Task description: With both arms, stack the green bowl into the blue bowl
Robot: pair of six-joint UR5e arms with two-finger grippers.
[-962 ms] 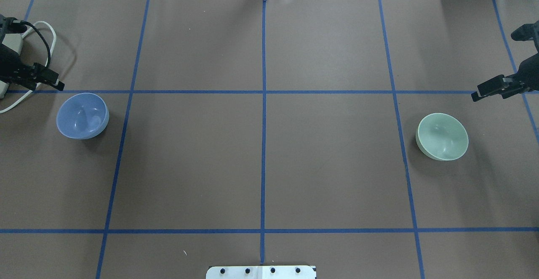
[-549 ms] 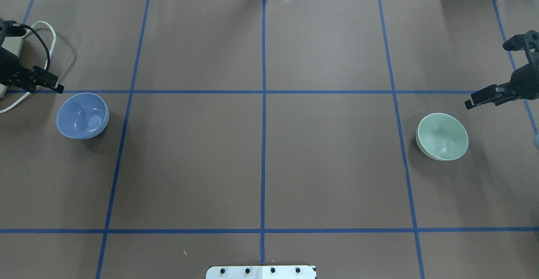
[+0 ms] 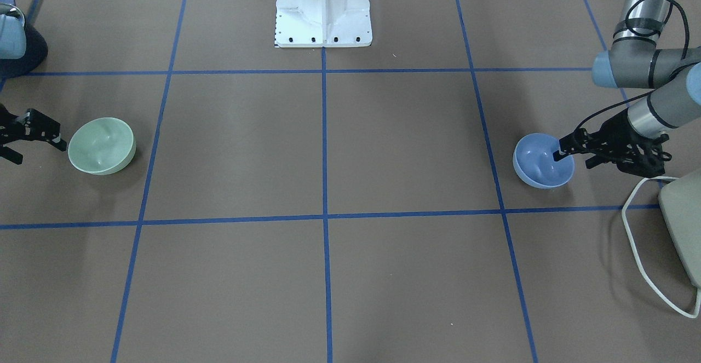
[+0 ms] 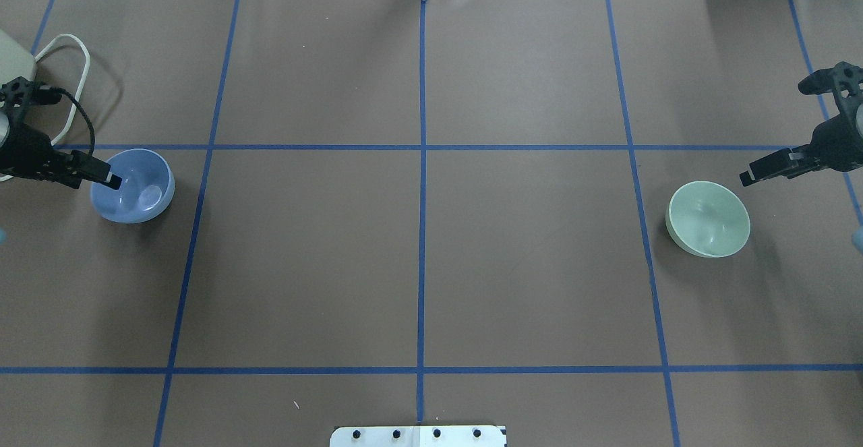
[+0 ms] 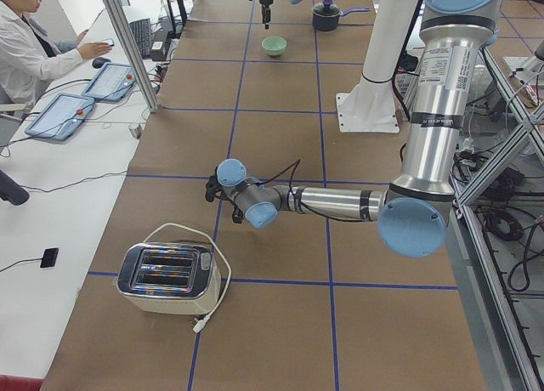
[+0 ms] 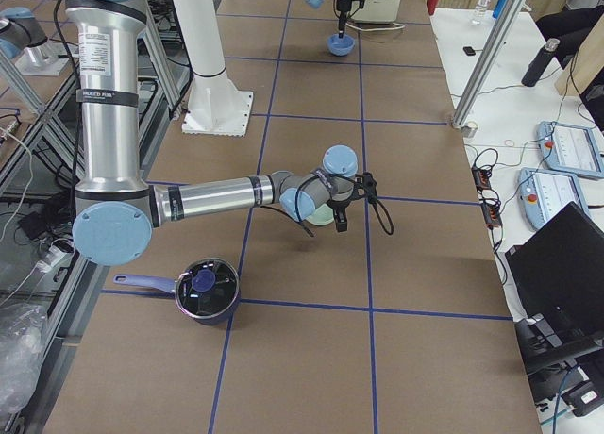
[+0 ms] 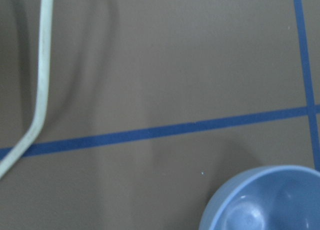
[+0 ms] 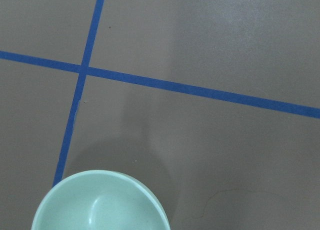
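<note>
The green bowl point(image 4: 708, 219) sits upright on the tabletop point(image 4: 526, 265) on my right side. The blue bowl point(image 4: 141, 197) sits upright far off on the left. They are well apart and both are empty, so no part of the stack is made.

Left gripper point(image 3: 572, 159): its jaws are spread. One finger reaches over the outer rim into the blue bowl, and the other appears to lie outside the wall. I cannot confirm contact with the rim from any view. The left wrist view shows only part of the bowl at its lower edge and no fingers.

Right gripper point(image 3: 37, 151): its jaws are also spread and it holds nothing. It sits just beside the outer rim of the green bowl. The front view shows a gap between the nearest fingertip and the bowl.

Step in hand, in my judgement: both arms are on approach for a rim grasp, and the left is further along.

Next move: the left gripper should pinch the blue bowl's wall. The right gripper should first set one finger inside the green rim, then pinch. Both walls are glossy and curved, so a shallow bite may slip.

Also noted: a toaster point(image 5: 166, 276) with a white cord point(image 4: 75, 52) lies near the left arm's working area.
</note>
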